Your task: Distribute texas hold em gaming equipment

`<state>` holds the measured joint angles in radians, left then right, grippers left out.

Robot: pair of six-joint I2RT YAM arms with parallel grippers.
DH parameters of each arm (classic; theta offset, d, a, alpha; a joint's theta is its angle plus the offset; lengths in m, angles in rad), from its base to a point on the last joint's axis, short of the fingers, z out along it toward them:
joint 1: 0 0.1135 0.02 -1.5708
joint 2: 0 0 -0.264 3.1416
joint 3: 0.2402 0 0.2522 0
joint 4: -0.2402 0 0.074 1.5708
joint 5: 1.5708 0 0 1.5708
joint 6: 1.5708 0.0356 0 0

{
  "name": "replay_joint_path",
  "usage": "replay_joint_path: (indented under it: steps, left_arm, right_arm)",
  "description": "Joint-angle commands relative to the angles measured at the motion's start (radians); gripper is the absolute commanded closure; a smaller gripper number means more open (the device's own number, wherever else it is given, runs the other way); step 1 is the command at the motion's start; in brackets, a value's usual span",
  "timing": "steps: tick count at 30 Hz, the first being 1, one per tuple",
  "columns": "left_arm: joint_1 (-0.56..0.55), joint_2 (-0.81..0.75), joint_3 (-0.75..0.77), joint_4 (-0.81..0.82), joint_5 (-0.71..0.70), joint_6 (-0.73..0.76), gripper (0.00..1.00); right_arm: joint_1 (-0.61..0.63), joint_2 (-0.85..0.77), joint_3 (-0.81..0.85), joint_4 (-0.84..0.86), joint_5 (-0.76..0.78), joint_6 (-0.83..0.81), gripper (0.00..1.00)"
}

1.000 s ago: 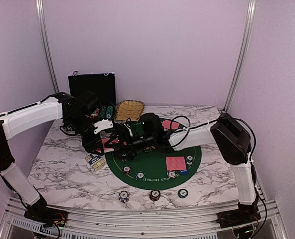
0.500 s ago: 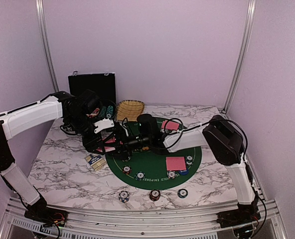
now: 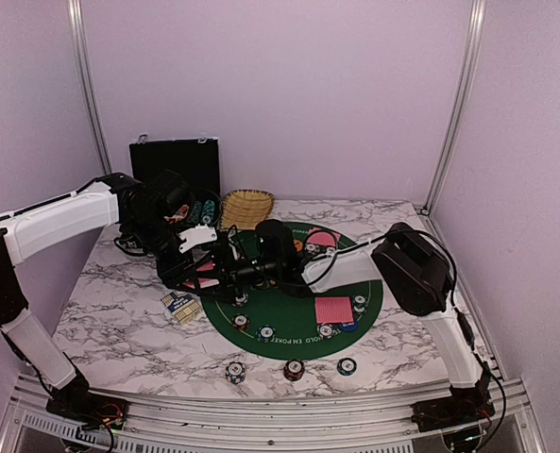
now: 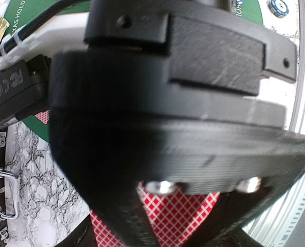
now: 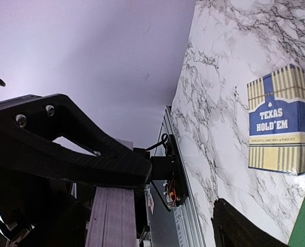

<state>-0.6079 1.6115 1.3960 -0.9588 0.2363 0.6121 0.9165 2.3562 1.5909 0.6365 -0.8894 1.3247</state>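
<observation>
Right now the pink-red-backed cards (image 4: pixel 179 218) look pinched in my left hand (image 3: pixel 187 267) at the left edge of the green mat (image 3: pixel 294 319). That puts the stack just left of my right hand (image 3: pixel 225 272), almost touching it. The right hand reaches low across the mat, nose to nose with the left hand, and its fingers are parted wide and grip no card.
</observation>
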Motion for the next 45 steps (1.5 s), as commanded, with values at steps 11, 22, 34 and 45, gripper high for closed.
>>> replay_joint_path:
  steps: [11,22,34,45]
  left_arm:
    - [-0.001,-0.016,0.008,-0.011,0.024,0.012,1.00]
    - [-0.001,-0.019,0.009,-0.011,0.020,0.014,1.00]
    - [-0.001,-0.019,0.011,-0.011,0.018,0.013,1.00]
    - [-0.001,-0.018,0.003,-0.011,0.008,0.017,1.00]
  right_arm:
    - [-0.015,0.038,0.074,-0.021,0.011,0.003,0.29]
    - [-0.048,-0.014,0.010,-0.138,0.037,-0.096,0.32]
    - [-0.071,-0.083,-0.056,-0.149,0.034,-0.130,0.45]
    - [-0.083,-0.157,-0.125,-0.113,0.024,-0.116,0.55]
